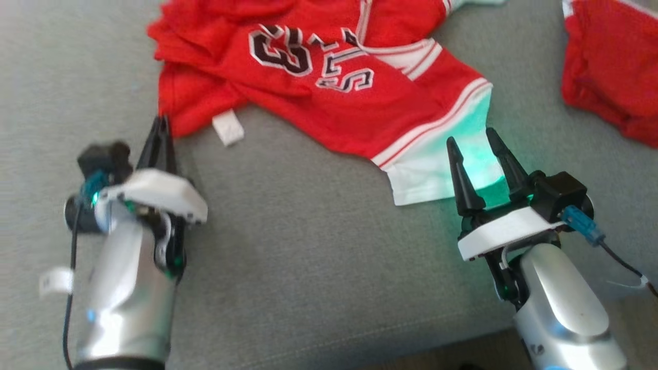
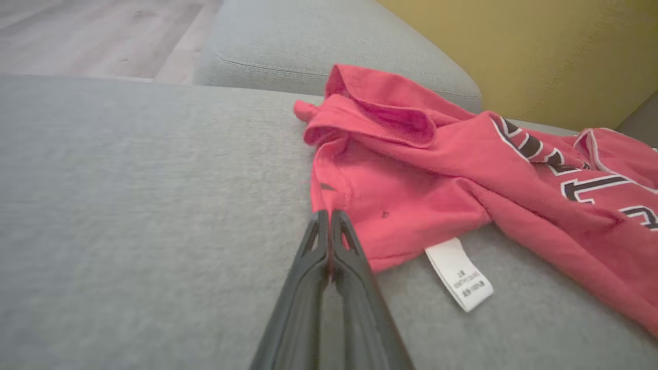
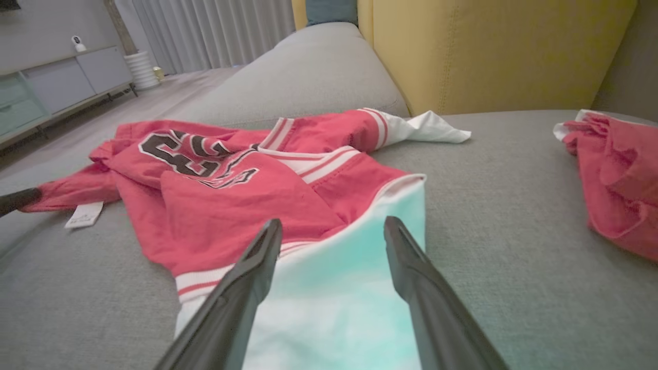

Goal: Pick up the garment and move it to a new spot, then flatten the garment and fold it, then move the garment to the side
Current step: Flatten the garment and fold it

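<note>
Much bare cushion (image 1: 308, 257) borders the garment's (image 1: 334, 110) near hem.

Matt cloth garment (image 1: 360, 113) on coarse grey fabric cushion (image 1: 308, 257).

Jersey (image 1: 329, 97): bright red; mesh weave possibly seen, too blurred for certainty.
Trim (image 1: 432, 131): white bands, thin red lines between.
Lettering (image 1: 308, 59): black, outlined white.
Sleeve (image 1: 437, 174): white, tinted green-turquoise by glow.
Tag (image 1: 228, 127): white, small dark print noted in left wrist view.
Sofa cushion (image 1: 308, 246): plain grey, fine weave.
Second garment (image 1: 611, 72): same red, white edge.
Backrest (image 3: 488, 51): mustard yellow.
Left gripper (image 1: 162, 126), right gripper (image 1: 470, 137): fingers black, housings white, forearms silver.
Floor (image 2: 77, 36): pale grey wood grain.
</note>
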